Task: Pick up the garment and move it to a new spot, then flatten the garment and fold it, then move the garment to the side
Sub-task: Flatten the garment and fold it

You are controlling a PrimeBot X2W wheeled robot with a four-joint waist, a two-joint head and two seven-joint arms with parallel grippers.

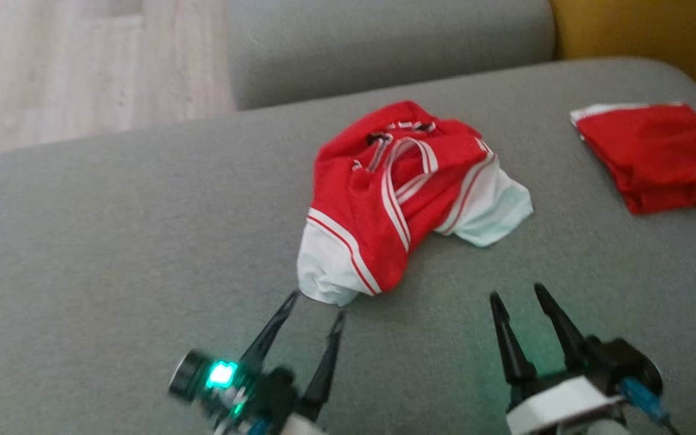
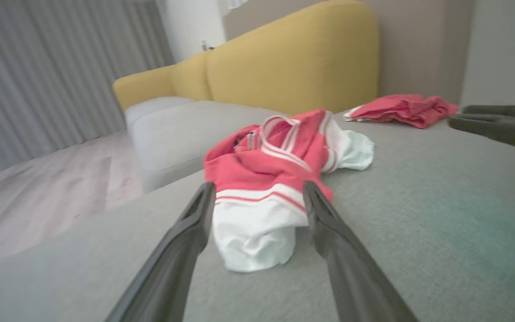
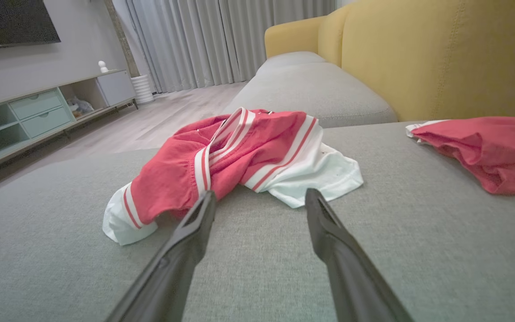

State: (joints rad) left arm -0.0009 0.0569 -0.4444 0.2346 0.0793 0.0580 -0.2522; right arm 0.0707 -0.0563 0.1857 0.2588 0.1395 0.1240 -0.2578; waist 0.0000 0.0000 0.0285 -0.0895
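Note:
A crumpled red garment with white sleeves and striped trim lies in a heap on the grey sofa seat. My left gripper is open, its tips just short of the heap's near white sleeve. In the left wrist view that garment sits straight ahead beyond the open left gripper, the white sleeve nearest. My right gripper stands open over bare cushion, below the heap's right side. From the right wrist, the garment lies just beyond the open right gripper.
A second red garment, folded, lies at the seat's right edge, also seen as a red pile. A yellow backrest rises behind. Wooden floor lies beyond the seat's far left edge. Another grey cushion stands behind.

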